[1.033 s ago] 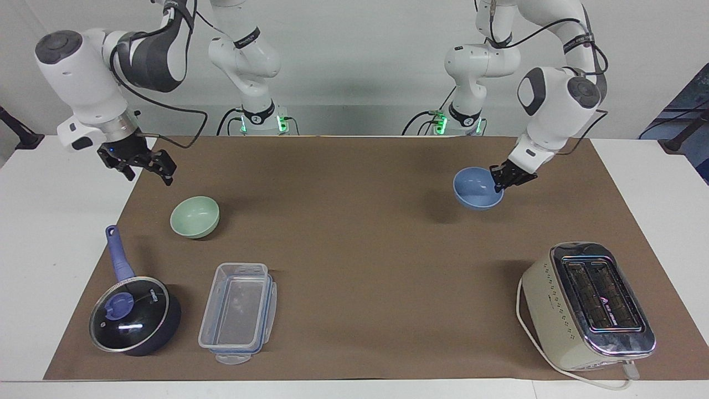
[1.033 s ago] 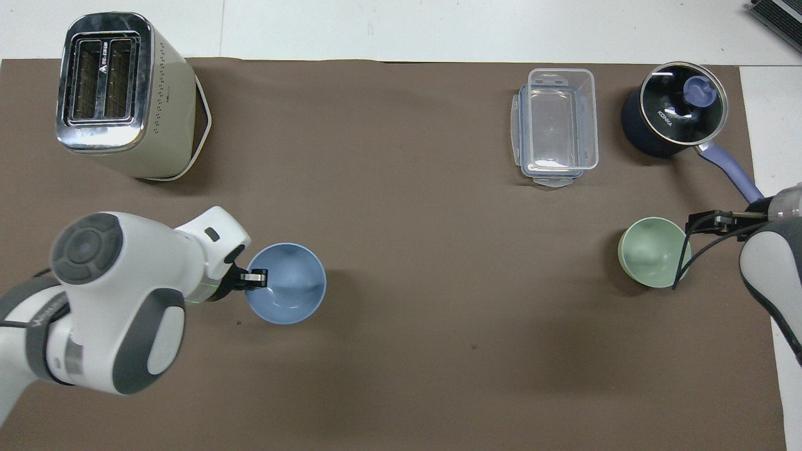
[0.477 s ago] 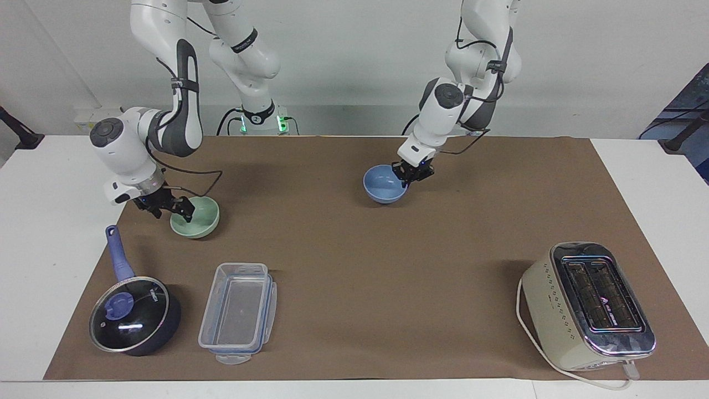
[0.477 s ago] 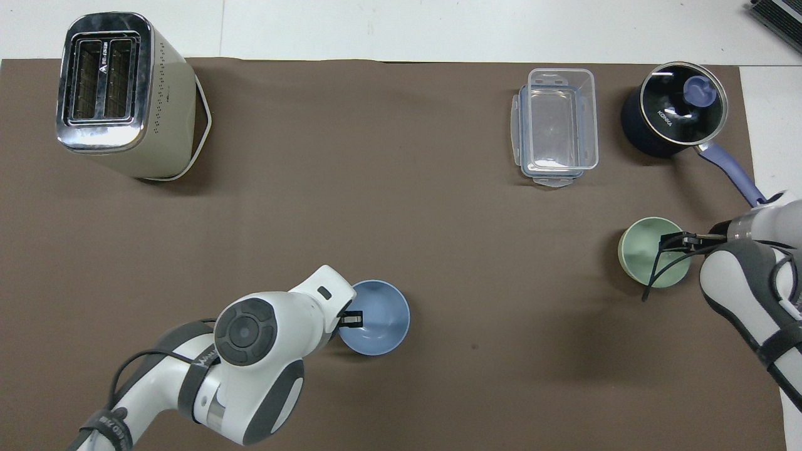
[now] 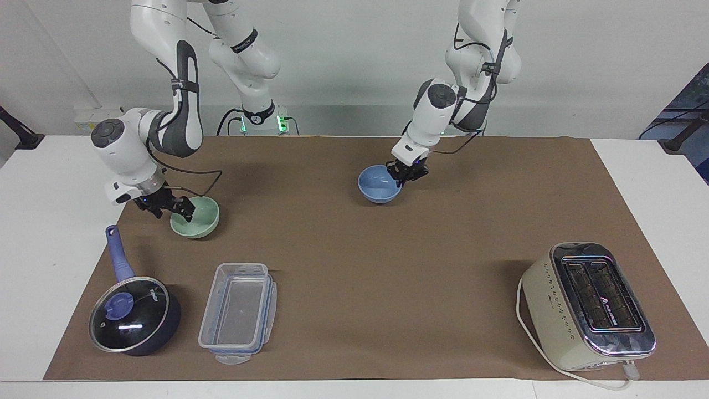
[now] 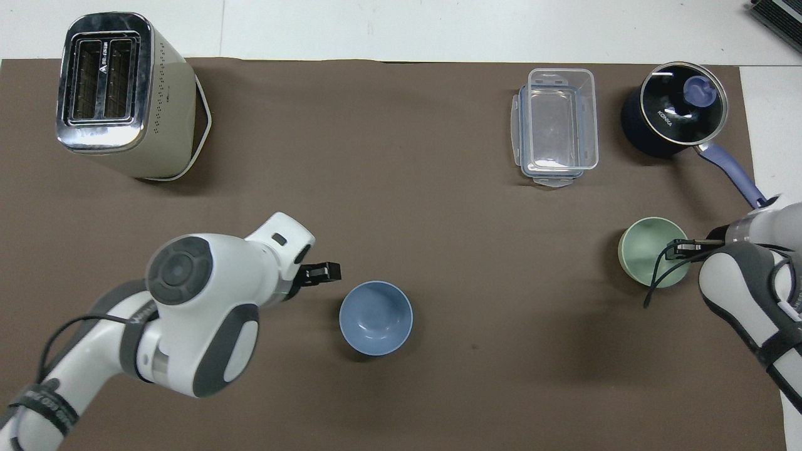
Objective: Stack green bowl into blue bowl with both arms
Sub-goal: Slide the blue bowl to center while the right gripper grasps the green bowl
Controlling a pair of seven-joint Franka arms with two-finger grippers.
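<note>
Toward the right arm's end of the mat, the right gripper sits at the rim of the green bowl, placed for a rim pinch, though whether it has closed cannot be told. The blue bowl rests upright mid-mat as the receiver, with the left gripper raised beside its rim and seemingly clear of it, its closure equally unreadable. Bare mat between the bowls likely gives the carry free room, since the saucepan and the clear container lie farther from the robots, off that path.

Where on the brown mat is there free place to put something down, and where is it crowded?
Free: the wide strip between the blue bowl, the toaster and the clear container. Crowded: the right arm's end, where the container, saucepan and green bowl cluster.
</note>
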